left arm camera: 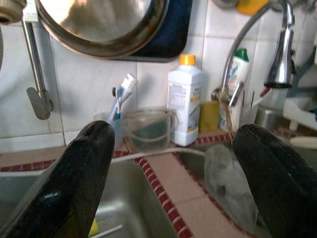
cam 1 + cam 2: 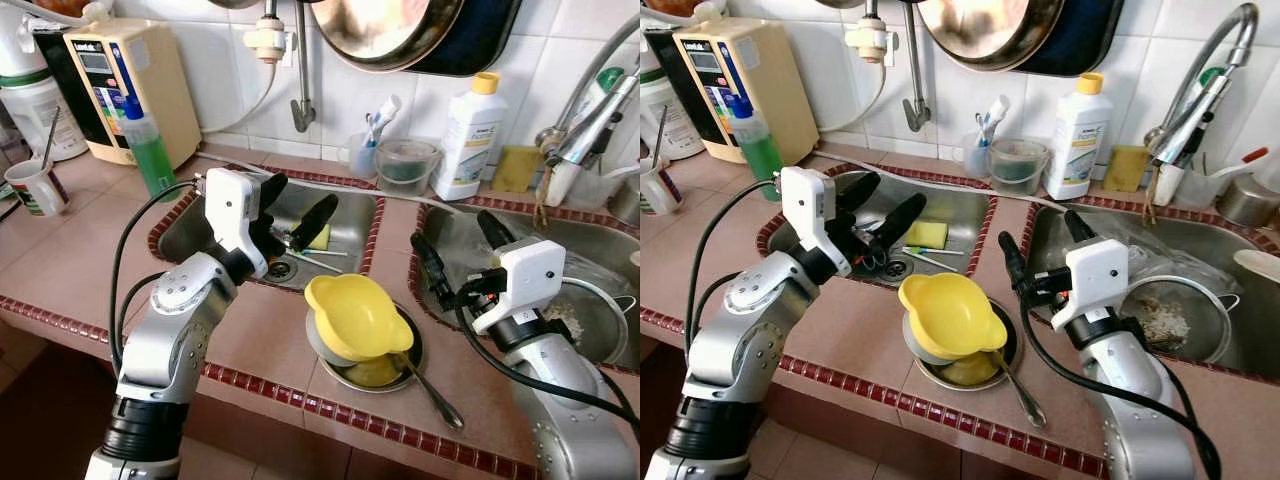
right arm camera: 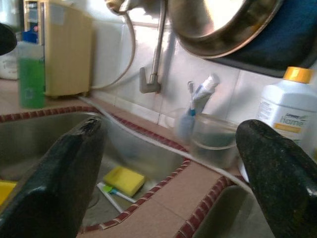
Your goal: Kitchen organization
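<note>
A tiled kitchen counter (image 2: 70,260) of matt pinkish-brown squares edged in dark red, seen from above, with two steel sinks set into it.

At the centre bottom of the frame, a glossy yellow plastic bowl (image 2: 355,315) with a small pouring lip sits tilted on a round steel dish (image 2: 405,375), which rests on the counter between the sinks. A metal spoon (image 2: 432,392) lies with its handle pointing to the lower right, off the dish rim.

The left gripper (image 2: 293,208) hangs at centre left, well above the left sink (image 2: 355,240), up and to the left of the yellow bowl and apart from it. Its two long black fingers are spread wide and hold nothing. The right gripper (image 2: 462,250) sits at centre right, over the near-left corner of the right sink (image 2: 600,250), just to the right of the bowl and also apart from it. Its fingers likewise stand wide open and empty.

In the left sink lie a yellow sponge (image 2: 925,234) and a toothbrush-like tool (image 2: 932,260) near the drain. The right sink holds a round steel strainer (image 2: 1175,315) with wet scraps in it.

Along the white tiled wall at the top: a cream water unit (image 2: 130,85), a green liquid bottle (image 2: 150,150), a clear cup with toothbrushes (image 2: 365,150), a clear tub (image 2: 407,165), a white bottle with a yellow cap (image 2: 470,135), and a chrome tap (image 2: 590,120).
</note>
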`<state>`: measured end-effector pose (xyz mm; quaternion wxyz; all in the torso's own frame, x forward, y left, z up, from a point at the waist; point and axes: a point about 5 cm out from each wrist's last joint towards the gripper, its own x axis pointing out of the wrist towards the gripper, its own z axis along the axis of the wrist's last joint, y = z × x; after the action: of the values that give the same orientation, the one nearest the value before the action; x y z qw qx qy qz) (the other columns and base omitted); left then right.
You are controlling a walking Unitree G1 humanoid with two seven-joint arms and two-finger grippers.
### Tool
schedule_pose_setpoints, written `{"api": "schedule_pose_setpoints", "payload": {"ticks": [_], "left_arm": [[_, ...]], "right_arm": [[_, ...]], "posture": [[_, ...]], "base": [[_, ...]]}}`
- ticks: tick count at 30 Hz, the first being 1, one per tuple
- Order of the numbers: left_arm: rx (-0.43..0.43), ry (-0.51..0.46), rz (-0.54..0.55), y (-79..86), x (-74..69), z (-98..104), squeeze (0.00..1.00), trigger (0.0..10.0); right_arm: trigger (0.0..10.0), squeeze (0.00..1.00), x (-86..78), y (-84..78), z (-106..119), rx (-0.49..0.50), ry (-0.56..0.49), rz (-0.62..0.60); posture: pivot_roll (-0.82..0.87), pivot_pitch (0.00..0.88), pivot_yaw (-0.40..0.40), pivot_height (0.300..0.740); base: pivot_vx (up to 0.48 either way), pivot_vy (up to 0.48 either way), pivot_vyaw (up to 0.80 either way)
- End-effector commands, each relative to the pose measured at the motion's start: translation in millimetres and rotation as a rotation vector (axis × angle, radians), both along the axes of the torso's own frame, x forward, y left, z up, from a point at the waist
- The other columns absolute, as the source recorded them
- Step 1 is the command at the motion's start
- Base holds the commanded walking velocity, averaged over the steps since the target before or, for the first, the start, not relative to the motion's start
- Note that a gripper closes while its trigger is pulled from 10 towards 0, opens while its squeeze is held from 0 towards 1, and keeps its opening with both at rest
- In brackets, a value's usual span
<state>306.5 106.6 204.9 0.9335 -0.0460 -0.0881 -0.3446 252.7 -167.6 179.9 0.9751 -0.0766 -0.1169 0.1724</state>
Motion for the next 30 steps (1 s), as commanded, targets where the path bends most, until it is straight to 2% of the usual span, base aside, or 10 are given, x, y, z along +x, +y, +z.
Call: {"api": "schedule_pose_setpoints", "payload": {"ticks": [1, 7, 11, 15, 20, 26, 28, 30], "left_arm": [[0.035, -0.023, -0.029, -2.5, -6.1, 6, 0.00, 10.0], [0.076, -0.015, -0.059, -3.2, -14.6, 7, 0.00, 10.0], [0.103, 0.001, -0.071, 3.7, -20.3, 3, 0.00, 10.0], [0.119, 0.018, -0.051, 11.8, -22.5, 1, 0.00, 10.0], [0.119, 0.019, -0.054, 11.3, -24.9, 3, 0.00, 10.0], [0.157, 0.002, -0.131, 2.9, -38.1, 4, 0.00, 10.0], [0.178, -0.001, -0.210, -1.9, -48.2, 2, 0.00, 10.0], [0.203, -0.019, -0.238, -2.4, -53.4, 3, 0.00, 10.0]], "right_arm": [[10.0, 0.00, 0.0, -6.9, -6, -0.002, 0.045, 0.027], [10.0, 0.00, -0.2, -12.6, -11, -0.044, 0.103, 0.112], [10.0, 0.00, 3.0, -20.0, -15, -0.102, 0.158, 0.198], [10.0, 0.00, 7.2, -28.1, -15, -0.127, 0.220, 0.295], [10.0, 0.00, 9.1, -31.9, -12, -0.121, 0.269, 0.381], [10.0, 0.00, 15.9, -40.5, -6, -0.158, 0.343, 0.511], [10.0, 0.00, 21.1, -43.9, -4, -0.167, 0.376, 0.540], [10.0, 0.00, 23.1, -44.9, -3, -0.170, 0.381, 0.558]], "posture": [[-0.11, 0.008, 0.033, 0.740], [-0.09, 0.017, 0.017, 0.740], [-0.08, 0.022, -0.004, 0.740], [-0.08, 0.029, -0.022, 0.740], [-0.07, 0.033, -0.039, 0.740], [-0.07, 0.044, -0.075, 0.740], [-0.07, 0.045, -0.083, 0.740], [-0.07, 0.046, -0.090, 0.740]], "base": [[0.000, 0.000, 0.00], [0.000, 0.000, 0.00], [0.000, 0.000, 0.00], [0.000, 0.000, 0.00], [0.000, 0.000, 0.00], [0.000, 0.000, 0.00], [0.000, 0.000, 0.00], [0.000, 0.000, 0.00]]}}
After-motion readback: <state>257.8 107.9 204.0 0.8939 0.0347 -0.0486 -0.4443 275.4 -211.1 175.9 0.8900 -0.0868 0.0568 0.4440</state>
